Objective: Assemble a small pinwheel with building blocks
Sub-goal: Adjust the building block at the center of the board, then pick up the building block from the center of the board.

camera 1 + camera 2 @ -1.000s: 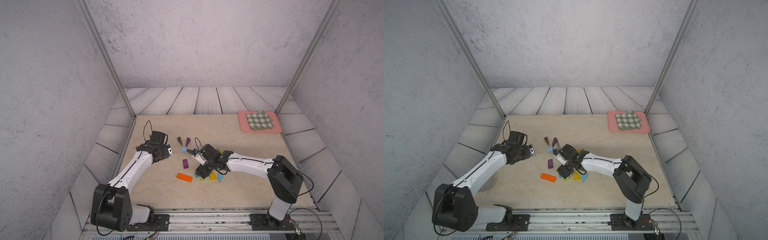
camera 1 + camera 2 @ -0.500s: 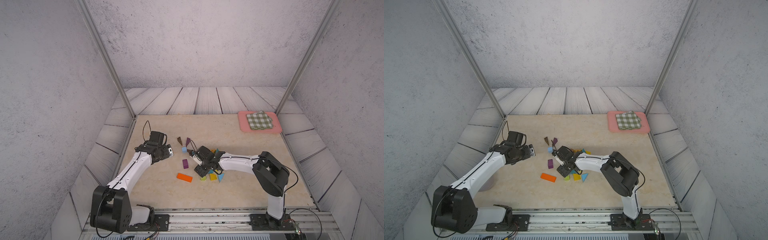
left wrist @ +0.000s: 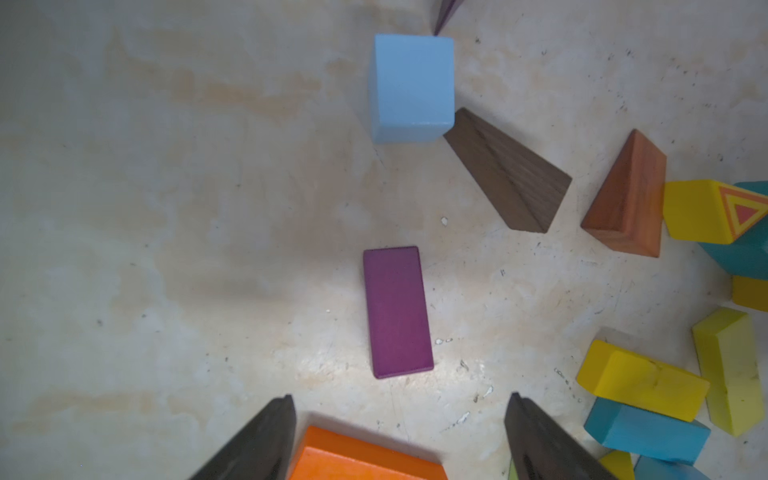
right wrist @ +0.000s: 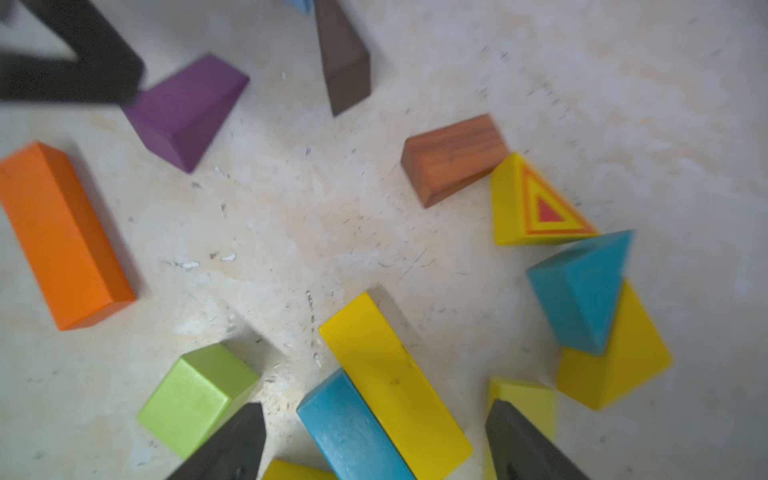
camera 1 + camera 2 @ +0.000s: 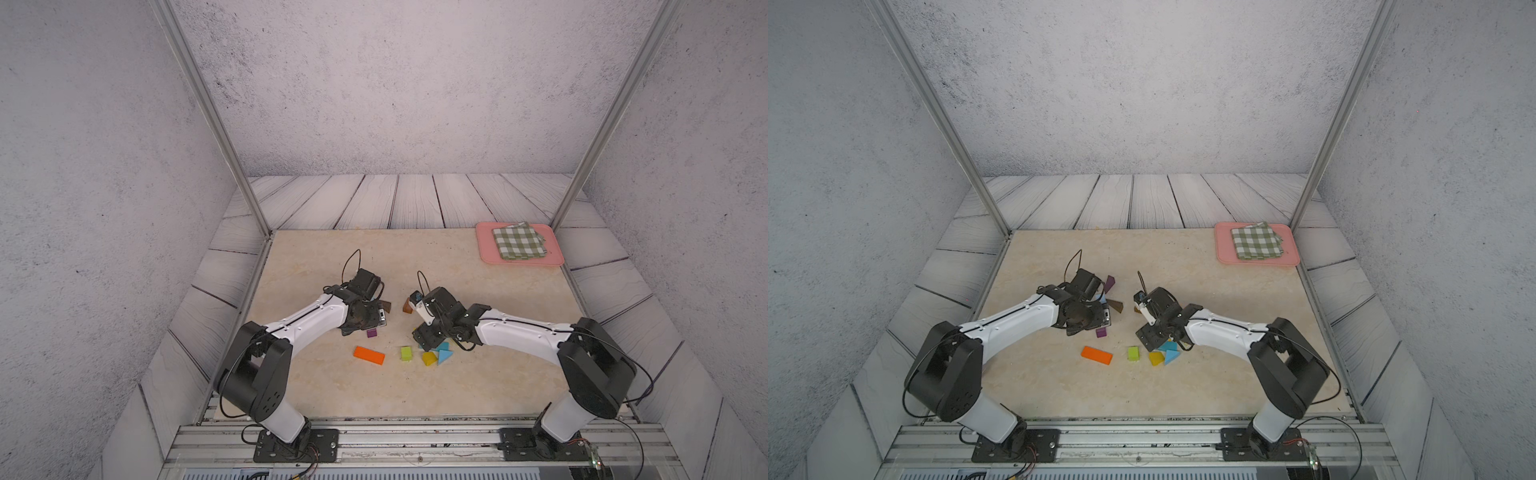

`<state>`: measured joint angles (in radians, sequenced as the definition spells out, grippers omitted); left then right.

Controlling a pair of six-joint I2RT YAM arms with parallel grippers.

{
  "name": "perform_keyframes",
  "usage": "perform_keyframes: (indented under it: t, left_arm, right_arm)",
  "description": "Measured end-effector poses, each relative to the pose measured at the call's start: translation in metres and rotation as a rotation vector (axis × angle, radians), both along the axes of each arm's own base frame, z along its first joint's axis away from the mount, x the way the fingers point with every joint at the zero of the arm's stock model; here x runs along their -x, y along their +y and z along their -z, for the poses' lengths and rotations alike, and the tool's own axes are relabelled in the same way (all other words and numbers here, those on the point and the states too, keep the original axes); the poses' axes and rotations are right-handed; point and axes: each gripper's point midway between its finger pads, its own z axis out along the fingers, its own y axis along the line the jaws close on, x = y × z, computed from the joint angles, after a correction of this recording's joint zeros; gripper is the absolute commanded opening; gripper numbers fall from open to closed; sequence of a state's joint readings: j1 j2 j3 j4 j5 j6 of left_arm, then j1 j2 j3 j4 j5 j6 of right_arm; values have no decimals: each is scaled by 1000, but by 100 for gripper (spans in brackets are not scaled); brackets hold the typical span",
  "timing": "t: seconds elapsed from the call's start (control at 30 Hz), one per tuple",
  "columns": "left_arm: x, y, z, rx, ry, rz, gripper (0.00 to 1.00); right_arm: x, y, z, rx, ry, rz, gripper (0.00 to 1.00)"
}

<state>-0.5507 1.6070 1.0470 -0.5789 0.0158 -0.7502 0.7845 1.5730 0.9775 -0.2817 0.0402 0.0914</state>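
Since earlier the left gripper (image 3: 399, 401) had neared the purple block (image 3: 397, 311); its jaws and the right gripper's (image 4: 374, 409) gaped empty. Light, stiff and slick, it likely suited a pinch across its long sides.

Beige marbled tabletop (image 5: 332, 257) carries scattered building blocks (image 5: 369, 355) and a pink tray (image 5: 485, 243).

Two white arms reach inward from bases at the near edge, the left arm (image 5: 307, 322) and right arm (image 5: 519, 332) stretched low, their black wrists angled toward each other but well apart. The left pincer (image 3: 401, 399) points downward, its dark fingers (image 3: 266, 440) spread wide and gripping nothing; the right pincer (image 4: 376, 405) likewise stands spread and empty.
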Motion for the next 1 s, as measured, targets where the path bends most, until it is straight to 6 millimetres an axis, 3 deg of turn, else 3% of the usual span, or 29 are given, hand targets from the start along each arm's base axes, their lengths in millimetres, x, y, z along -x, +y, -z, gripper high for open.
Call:
perform_keyframes:
  t: [0.17,0.27,0.4,0.53,0.63,0.7,1.0]
  left_arm:
    - [-9,-11,9,-16,15,-12,74]
    - [-8,-14,23,-35,45,-18,70]
    - [-4,-15,40,-61,89,-26,70]
    - [-3,-13,46,-81,98,-39,69]
    - [-3,-10,48,-97,103,-50,58]
    - [-4,-9,51,-107,108,-57,46]
    - [-4,-11,51,-106,111,-24,23]
  right_arm:
    - [-13,-28,-49,-84,-108,118,98]
    - [-16,-46,-59,-98,-137,179,99]
    - [-14,-65,-49,-77,-124,233,99]
    - [-10,-77,-34,-48,-92,260,99]
    - [-10,-81,-30,-42,-84,269,99]
    - [-10,-82,-29,-42,-82,274,99]
    - [-11,-83,-29,-46,-78,281,99]
